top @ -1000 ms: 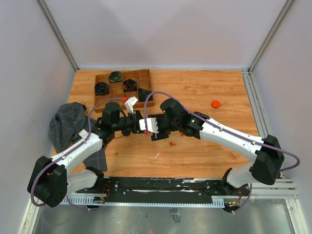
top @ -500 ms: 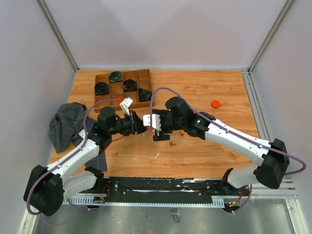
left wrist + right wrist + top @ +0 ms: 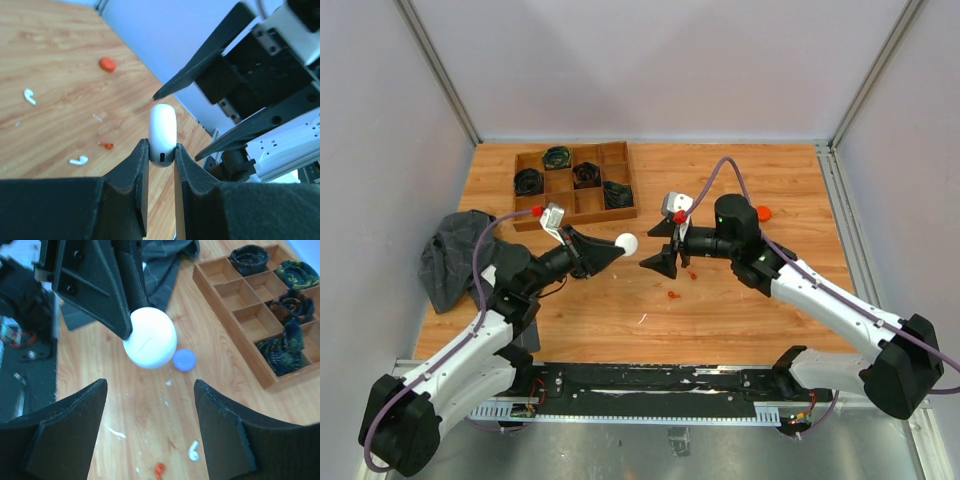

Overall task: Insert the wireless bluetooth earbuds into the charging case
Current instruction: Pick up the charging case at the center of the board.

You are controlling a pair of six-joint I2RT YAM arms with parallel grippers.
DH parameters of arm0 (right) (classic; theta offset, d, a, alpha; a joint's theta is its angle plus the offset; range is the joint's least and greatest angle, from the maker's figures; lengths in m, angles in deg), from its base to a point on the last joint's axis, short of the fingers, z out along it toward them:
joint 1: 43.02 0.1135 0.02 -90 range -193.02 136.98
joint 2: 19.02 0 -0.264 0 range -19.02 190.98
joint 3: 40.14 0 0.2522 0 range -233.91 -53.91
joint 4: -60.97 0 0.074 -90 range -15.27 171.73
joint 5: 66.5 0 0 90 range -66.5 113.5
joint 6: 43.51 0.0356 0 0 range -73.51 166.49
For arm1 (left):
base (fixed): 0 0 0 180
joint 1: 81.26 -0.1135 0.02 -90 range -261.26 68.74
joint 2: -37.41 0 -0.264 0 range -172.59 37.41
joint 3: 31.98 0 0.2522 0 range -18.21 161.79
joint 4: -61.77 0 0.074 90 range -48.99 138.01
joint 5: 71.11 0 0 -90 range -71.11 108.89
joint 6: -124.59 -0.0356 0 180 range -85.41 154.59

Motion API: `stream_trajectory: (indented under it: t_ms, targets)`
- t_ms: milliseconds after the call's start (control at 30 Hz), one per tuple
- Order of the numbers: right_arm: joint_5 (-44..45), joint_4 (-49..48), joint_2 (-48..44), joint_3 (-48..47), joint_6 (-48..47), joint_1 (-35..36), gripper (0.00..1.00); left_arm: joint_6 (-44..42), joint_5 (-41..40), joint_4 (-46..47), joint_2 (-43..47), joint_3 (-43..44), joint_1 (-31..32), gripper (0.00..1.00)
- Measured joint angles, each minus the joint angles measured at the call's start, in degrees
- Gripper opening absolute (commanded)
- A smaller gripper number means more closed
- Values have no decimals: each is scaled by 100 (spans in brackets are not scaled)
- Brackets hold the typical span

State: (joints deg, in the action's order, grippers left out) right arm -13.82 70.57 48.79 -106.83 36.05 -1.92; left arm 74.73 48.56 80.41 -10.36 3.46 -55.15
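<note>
Wood table [image 3: 740,180]; tray [image 3: 616,153], grey cloth [image 3: 455,260], orange puck [image 3: 762,212], white earbud [image 3: 78,160]

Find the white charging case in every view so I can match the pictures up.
Top external: the charging case is near the middle of the picture, at the tip of the left claw.
Left wrist: centre of the frame, pinched between that claw's two fingers.
Right wrist: upper centre, a round white body.
Shared landmark: the left claw gripping it shows in all three views.

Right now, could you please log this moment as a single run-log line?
left gripper: shut on charging case, raised | right gripper: open, facing case, apart | earbuds: loose on table
</note>
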Motion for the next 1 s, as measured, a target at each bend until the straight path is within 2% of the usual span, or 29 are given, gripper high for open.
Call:
stream_trajectory:
  t_ms: [400,633,800,867,933,1000]
  targets:
    - [-577,-3244,498,741,2791,0,56,164,-136,1279,348,-404,33,3]
    - [-846,-4736,1043,922,3805,0,45,319,-138,1821,341,-564,72,3]
    - [-975,-5298,1139,973,4168,0,30,415,-160,2109,341,-636,72,6]
    - [-1010,-5431,1152,977,4256,0,20,455,-149,2243,341,-660,76,8]
    - [-1049,-5525,1161,977,4323,0,9,487,-136,2365,341,-693,76,12]
    - [-1091,-5563,1163,979,4343,-9,3,514,-127,2448,341,-723,76,20]
